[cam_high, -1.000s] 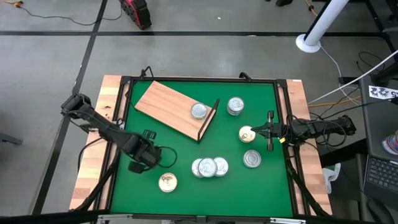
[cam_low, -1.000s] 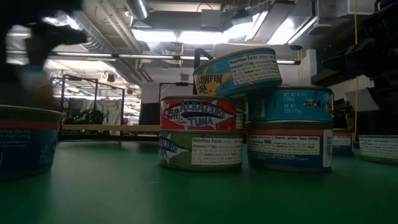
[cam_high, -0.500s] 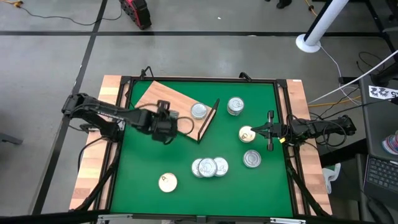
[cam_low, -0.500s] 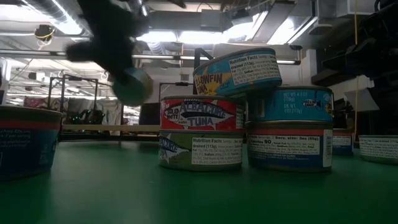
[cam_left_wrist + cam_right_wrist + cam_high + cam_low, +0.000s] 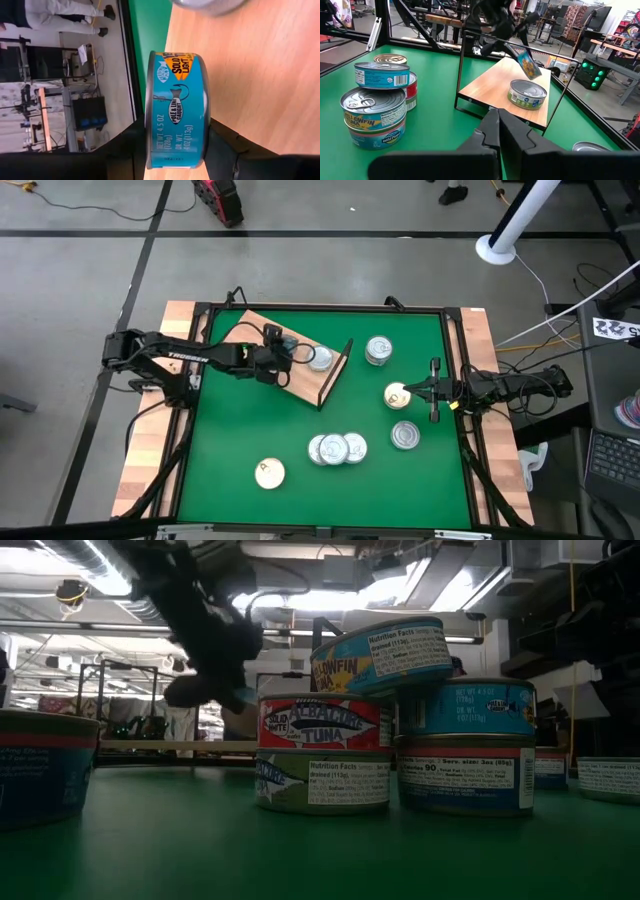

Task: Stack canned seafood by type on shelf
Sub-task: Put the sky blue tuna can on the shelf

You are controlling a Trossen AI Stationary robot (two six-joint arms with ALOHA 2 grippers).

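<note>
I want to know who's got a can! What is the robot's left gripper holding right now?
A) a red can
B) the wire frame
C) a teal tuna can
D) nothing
C: the left gripper is shut on a teal tuna can, held above the wooden shelf.

You see a glossy paper-labelled metal tin (image 5: 176,110) between matt black fingers (image 5: 227,150); beneath it, smooth pale wood shelf (image 5: 260,75); matt green mat (image 5: 250,430).
</note>
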